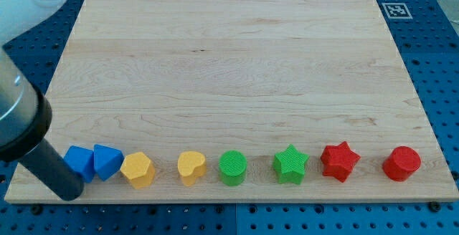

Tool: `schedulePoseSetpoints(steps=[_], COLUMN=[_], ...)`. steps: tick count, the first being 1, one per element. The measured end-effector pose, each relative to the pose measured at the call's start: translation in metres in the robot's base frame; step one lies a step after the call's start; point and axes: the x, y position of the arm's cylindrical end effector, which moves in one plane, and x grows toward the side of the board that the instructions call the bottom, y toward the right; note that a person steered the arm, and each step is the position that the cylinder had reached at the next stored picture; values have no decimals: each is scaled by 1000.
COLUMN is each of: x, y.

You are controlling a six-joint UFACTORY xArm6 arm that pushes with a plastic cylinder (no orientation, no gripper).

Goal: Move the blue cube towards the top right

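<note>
Eight coloured plastic blocks lining frame bottom of wooden board (229,63). Sitting lower left: blue cube (79,162), touching blue triangular block (107,161). Pressing cube's lower-left side, my tip (69,192), probably for up-right push. No fingers, bare rod.

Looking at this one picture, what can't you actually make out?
- My tip: its end overlaps the blue cube at the view's bottom left; contact unclear.
- The blue cube: left side hidden behind the rod.
- The arm: cut off by the view's left edge, blurred.
- Marker: too small to read.
</note>
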Motion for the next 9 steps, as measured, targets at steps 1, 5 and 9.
schedulePoseSetpoints(steps=[1, 5, 9], x=[0, -105, -92], y=[0, -11, 31])
